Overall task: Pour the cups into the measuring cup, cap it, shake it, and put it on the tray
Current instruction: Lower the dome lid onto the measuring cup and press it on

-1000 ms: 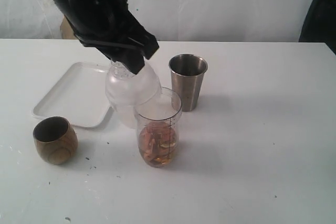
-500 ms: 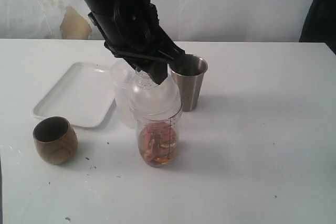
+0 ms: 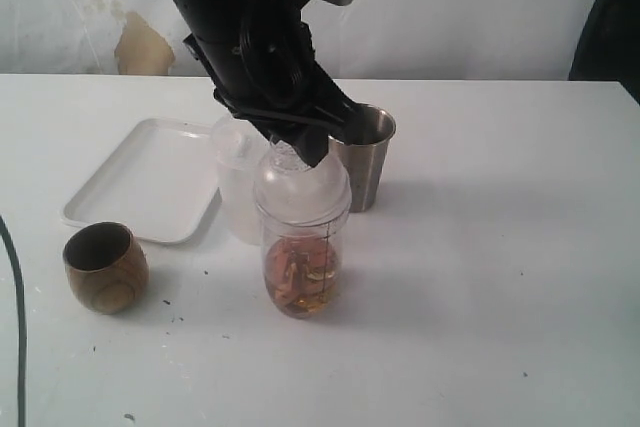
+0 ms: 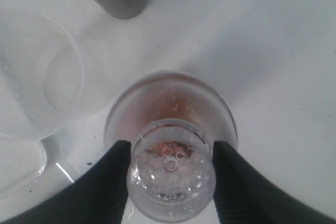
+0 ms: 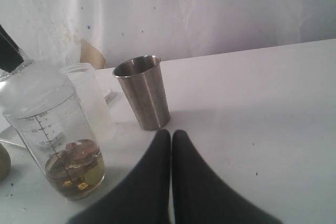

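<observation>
Looking through the left wrist camera, I have the left gripper clamped narrow on the knob of the dome cap, one black finger on each side of it; the cap rests on the mouth of the measuring cup (whether it is pressed fully home I cannot tell); in the exterior frame the black arm comes down to it from the upper left.

The measuring cup stands upright on the table, just below the centre of that frame; amber liquid with brownish pieces fills its bottom part, and dark graduation lines run down its side.

The frosted cup stands just behind it to the left, touching or nearly so; the steel tumbler stands upright just to its upper right, a little apart.

The tray lies flat at the left of the frame; the wooden cup stands upright at lower left, just in front of the tray and off it.

My right gripper has its fingers pressed together with nothing between them; it sits low over the table, facing the tumbler and the measuring cup.
</observation>
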`<action>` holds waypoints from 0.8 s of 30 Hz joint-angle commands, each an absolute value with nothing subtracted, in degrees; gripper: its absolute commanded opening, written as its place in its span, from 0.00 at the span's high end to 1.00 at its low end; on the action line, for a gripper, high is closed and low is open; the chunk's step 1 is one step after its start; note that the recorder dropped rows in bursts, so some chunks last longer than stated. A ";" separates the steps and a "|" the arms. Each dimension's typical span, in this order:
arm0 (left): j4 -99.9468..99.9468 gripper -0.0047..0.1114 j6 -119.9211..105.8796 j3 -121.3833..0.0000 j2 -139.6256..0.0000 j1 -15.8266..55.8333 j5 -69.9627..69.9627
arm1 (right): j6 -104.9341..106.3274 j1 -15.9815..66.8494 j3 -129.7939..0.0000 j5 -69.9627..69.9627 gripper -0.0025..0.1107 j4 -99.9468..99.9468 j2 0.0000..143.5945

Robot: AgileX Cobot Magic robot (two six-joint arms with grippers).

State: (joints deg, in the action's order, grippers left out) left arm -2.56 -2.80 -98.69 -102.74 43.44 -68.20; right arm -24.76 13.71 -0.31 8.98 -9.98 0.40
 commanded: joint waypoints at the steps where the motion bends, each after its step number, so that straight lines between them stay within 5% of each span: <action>1: -2.56 0.96 -2.56 -98.80 -103.38 43.60 -65.69 | -24.19 13.81 0.00 8.66 0.98 -10.07 0.00; 24: -2.34 0.96 -3.65 -100.62 -103.38 43.60 -69.96 | -25.66 13.81 0.00 8.76 0.98 -10.07 0.00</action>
State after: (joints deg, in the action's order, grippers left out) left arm -2.56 -3.31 -99.56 -102.97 43.44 -69.39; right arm -25.46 13.71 -0.31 8.98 -9.98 0.40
